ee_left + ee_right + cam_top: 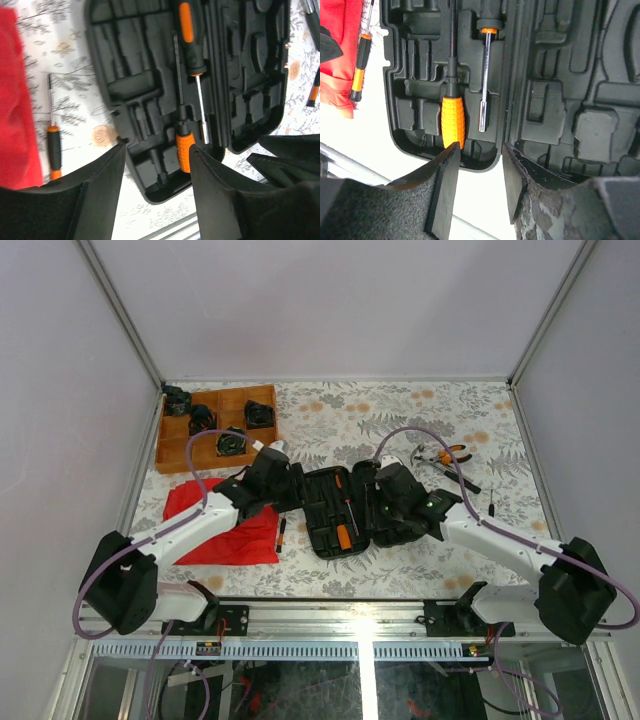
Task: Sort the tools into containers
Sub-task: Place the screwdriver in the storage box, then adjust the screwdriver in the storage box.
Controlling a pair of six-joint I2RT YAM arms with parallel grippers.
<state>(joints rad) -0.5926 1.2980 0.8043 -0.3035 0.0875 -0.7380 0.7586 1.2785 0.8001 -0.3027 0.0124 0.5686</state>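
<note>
Top external view gives me the black tool case [322, 525] lying open in the middle of the table [400, 420], with both arms bent in over it: the left gripper [290, 490] at its left edge, the right gripper [388, 502] over its right half. On the left wrist camera I see that gripper's fingers [100, 190] spread apart with nothing between them, hanging above the near rim of the case. The big orange-handled screwdriver [184, 150] sits in its slot in the left half, its handle just beside the inner face of one finger, and a black-handled screwdriver [189, 35] lies in a slot further in. A small screwdriver [53, 145] lies loose on the table outside the case, between it and the red cloth [15, 100]. On the right wrist camera the right gripper's jaws also stand apart and hold nothing. The near rim of the case, about where its two halves meet, shows in the gap, and the butt of the orange handle lies right at the tip of one finger [445, 170]; I cannot tell whether that tip touches it. Orange-handled pliers [447, 452] lie on the table well apart from the case, beyond the right arm, and a wooden tray [172, 445] sits at the far left corner.
</note>
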